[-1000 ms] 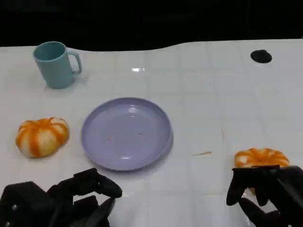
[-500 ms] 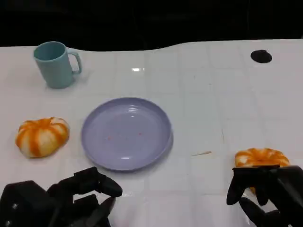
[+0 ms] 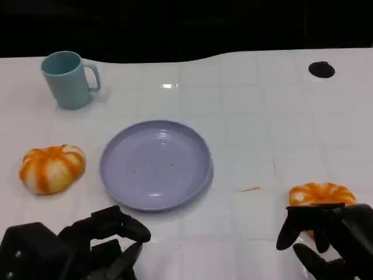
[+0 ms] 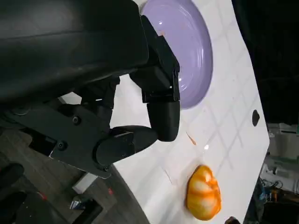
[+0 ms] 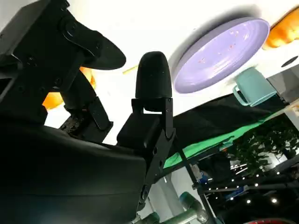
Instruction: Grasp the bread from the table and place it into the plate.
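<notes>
White table (image 3: 262, 116) bearing a lavender plate (image 3: 155, 164), bread (image 3: 322, 195) lying right of it, right hand (image 3: 326, 236) hovering nearly closed just beside bread, left hand (image 3: 87, 248) resting empty, fingers apart, below the plate.

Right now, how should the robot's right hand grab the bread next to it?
Probably from above, closing on the two opposite sides of the right-hand bread. It is a low, rounded bun lying flat on the table, so its sides are the easiest parts to squeeze. The right hand already sits just at its near edge, still nearly closed, and nothing crowds the bun.
</notes>
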### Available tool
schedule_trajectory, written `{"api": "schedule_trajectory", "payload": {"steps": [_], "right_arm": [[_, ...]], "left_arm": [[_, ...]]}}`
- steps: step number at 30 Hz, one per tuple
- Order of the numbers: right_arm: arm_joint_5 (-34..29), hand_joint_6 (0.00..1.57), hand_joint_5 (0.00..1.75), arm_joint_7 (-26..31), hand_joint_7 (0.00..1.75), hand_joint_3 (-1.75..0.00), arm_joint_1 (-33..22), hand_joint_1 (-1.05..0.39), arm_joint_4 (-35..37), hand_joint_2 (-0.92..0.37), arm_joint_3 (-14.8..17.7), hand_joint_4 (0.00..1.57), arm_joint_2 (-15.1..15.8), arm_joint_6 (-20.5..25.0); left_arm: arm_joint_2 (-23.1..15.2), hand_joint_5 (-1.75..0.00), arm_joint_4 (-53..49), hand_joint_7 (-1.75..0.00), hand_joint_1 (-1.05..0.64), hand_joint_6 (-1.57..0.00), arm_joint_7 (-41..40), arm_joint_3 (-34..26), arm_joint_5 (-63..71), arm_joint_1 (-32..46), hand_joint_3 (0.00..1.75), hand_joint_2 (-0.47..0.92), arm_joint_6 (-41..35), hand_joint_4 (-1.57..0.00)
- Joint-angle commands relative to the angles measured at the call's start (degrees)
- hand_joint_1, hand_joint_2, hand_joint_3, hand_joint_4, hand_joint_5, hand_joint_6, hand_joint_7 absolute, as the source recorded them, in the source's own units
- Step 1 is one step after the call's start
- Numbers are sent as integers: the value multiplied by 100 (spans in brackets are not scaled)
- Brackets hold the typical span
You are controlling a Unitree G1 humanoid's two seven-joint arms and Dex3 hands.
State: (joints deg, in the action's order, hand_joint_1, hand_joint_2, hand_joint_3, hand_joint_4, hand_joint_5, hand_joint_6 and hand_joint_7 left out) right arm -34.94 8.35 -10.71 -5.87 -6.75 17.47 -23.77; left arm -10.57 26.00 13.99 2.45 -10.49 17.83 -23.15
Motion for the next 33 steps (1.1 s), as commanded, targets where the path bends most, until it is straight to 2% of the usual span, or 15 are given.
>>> {"api": "schedule_trajectory", "payload": {"steps": [1, 3, 7, 12, 15, 18, 21, 25, 29, 33], "right_arm": [[-287, 104, 126, 57, 65, -110, -24, -10, -288, -21, 99, 94, 106, 186], [-392, 106, 117, 21, 56, -106, -50, -11, -428, -21, 112, 95, 106, 313], [-730, 104, 109, -69, 40, -105, -79, -12, -762, -17, 134, 87, 192, 582], [-1212, 100, 72, -410, 15, -90, -146, -19, -1281, -23, 153, 82, 354, 1032], [-1366, 91, 54, -781, 5, -78, -174, -22, -1582, -30, 147, 70, 430, 1342], [-1486, 77, 40, -1322, 1, -60, -188, -26, -1887, -40, 161, 54, 525, 1711], [-1662, 57, 27, -1805, 1, -28, -192, -32, -2173, -58, 174, 37, 593, 2055], [-1845, 48, 23, -2077, 0, -12, -179, -34, -2392, -66, 172, 28, 596, 2299], [-2143, 39, 22, -2336, 0, -6, -55, -37, -2469, -70, 108, 21, 585, 2526], [-2318, 37, 24, -2492, 0, -3, 51, -39, -2358, -71, 43, 19, 625, 2623]], "left_arm": [[-71, -175, 48, -126, -26, -64, 31, -41, -23, -16, 75, 75, -47, -67], [-69, -175, 40, -126, -27, -63, 41, -44, -30, -15, 74, 75, -26, -67], [-62, -175, 47, -127, -26, -63, 44, -42, -48, -16, 75, 75, -49, -66], [-42, -175, 57, -128, -25, -63, 30, -20, -51, -25, 75, 75, -71, -67], [-29, -175, 72, -128, -25, -63, 2, -7, -45, -39, 75, 75, -141, -67], [-15, -175, 33, -128, -24, -62, 19, 3, -33, -49, 76, 75, -81, -65], [-17, -175, 11, -129, -25, -63, 7, 17, 6, -61, 76, 74, -54, -64], [-34, -175, 5, -129, -26, -63, 6, 25, 23, -83, 77, 74, -84, -64], [-34, -175, -41, -130, -25, -63, 18, 23, 23, -106, 78, 73, -53, -64], [-32, -175, -53, -130, -26, -62, 14, 38, 36, -111, 78, 73, -46, -63]]}}
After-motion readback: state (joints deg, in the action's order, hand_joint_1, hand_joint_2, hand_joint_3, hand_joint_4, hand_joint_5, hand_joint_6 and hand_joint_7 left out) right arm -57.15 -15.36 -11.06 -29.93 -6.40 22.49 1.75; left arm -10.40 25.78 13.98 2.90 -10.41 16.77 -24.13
